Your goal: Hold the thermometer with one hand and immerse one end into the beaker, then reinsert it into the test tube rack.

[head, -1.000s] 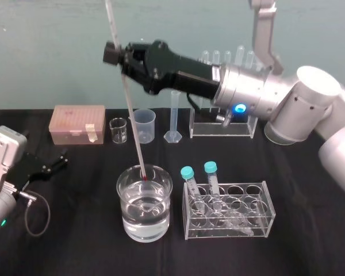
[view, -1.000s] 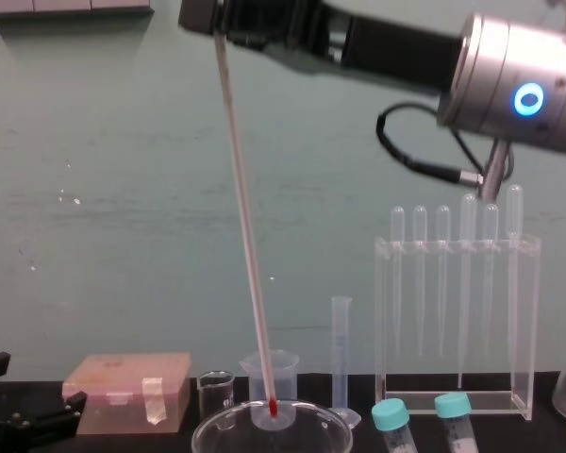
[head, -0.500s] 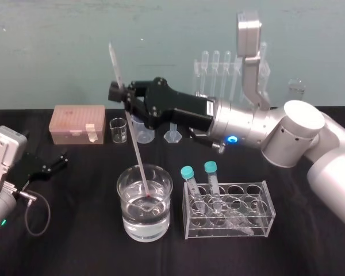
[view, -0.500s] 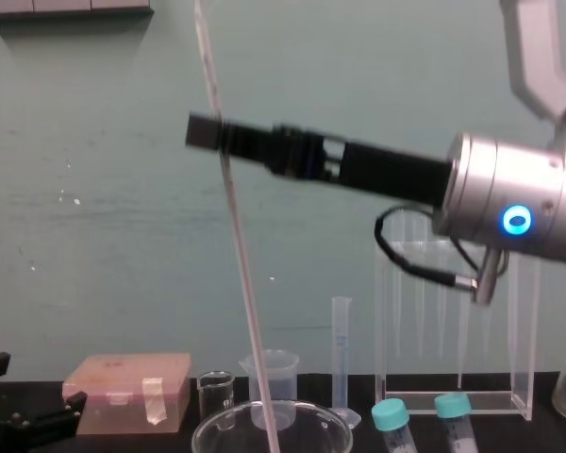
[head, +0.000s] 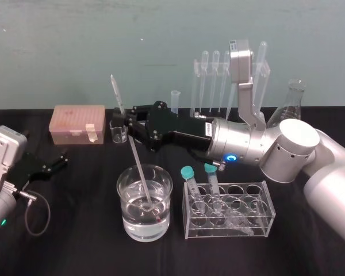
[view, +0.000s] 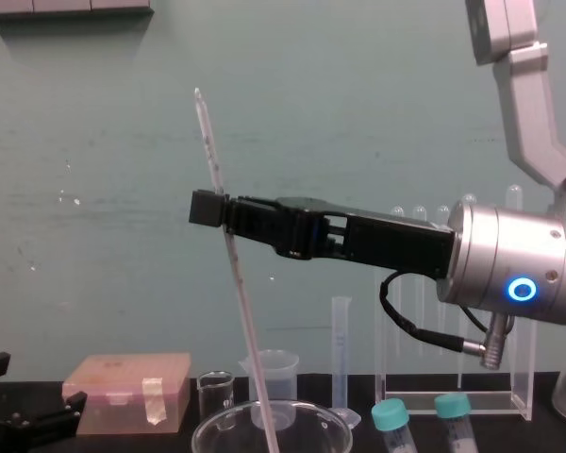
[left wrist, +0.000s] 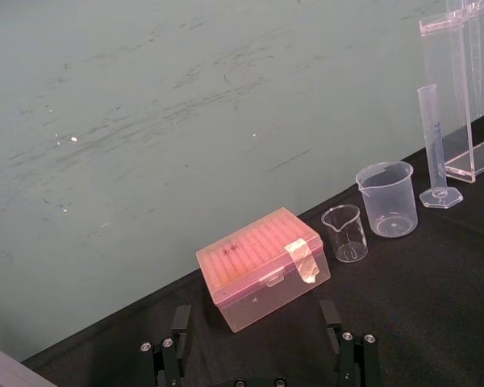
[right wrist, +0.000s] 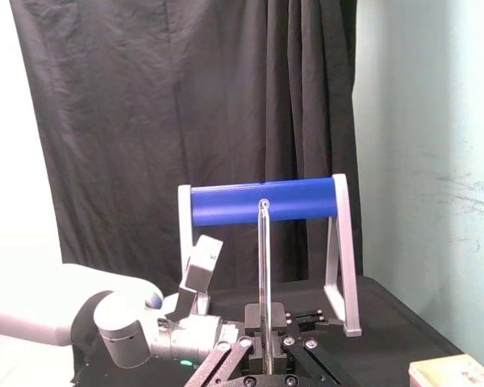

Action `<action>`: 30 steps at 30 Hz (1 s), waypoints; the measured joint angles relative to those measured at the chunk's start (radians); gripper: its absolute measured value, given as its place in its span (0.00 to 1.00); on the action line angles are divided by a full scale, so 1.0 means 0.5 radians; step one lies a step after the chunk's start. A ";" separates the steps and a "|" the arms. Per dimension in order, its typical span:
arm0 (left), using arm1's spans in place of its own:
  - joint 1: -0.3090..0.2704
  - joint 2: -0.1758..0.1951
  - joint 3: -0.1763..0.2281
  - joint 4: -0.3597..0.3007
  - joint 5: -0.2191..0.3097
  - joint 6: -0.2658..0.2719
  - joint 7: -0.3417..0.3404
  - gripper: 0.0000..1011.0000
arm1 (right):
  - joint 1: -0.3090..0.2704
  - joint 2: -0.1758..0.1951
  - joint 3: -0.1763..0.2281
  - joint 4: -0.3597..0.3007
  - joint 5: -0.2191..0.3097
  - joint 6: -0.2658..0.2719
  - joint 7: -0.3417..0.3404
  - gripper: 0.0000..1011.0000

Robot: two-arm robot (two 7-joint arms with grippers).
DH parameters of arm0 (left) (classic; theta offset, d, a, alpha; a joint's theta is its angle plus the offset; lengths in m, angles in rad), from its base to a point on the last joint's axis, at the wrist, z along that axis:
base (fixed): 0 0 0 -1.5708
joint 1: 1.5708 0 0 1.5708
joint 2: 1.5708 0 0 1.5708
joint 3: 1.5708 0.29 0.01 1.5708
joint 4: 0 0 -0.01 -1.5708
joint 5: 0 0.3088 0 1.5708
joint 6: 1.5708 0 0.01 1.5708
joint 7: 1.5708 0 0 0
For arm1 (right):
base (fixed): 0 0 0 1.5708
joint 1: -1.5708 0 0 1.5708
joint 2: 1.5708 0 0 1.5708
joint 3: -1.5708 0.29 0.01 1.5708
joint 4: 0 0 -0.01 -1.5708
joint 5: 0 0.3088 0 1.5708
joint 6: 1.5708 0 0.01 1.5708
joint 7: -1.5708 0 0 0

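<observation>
My right gripper [head: 128, 123] reaches left over the table, shut on the thermometer [head: 139, 168], a long whitish rod tilted slightly. Its lower end sits in the water of the large glass beaker [head: 126, 214] at the front centre, close to the bottom. From the chest the thermometer [view: 246, 332] runs from above the right gripper [view: 208, 209] down past the beaker's rim [view: 210, 428]. The test tube rack [view: 424, 379] with its pipettes stands at the back right, partly behind the arm. My left gripper [head: 62, 159] is held open above the table at the far left.
A pink tip box [head: 79, 123] and a small glass beaker [head: 118, 131] stand at the back left. A graduated cylinder [head: 173, 98] and a conical flask [head: 293, 98] are at the back. A low rack [head: 230, 213] with two teal-capped tubes sits right of the beaker.
My right gripper has come down and the thermometer with it. Its red tip went from the beaker's rim down into the water. The left arm has stayed still.
</observation>
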 joint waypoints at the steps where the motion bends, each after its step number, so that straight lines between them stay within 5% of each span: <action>1: 0.000 0.000 0.000 0.000 0.000 0.000 0.000 1.00 | -0.004 -0.001 0.001 0.000 0.000 0.000 0.001 0.06; 30: 0.000 0.000 0.000 0.000 0.000 0.000 0.000 1.00 | -0.059 -0.017 0.052 -0.014 -0.002 -0.002 -0.002 0.06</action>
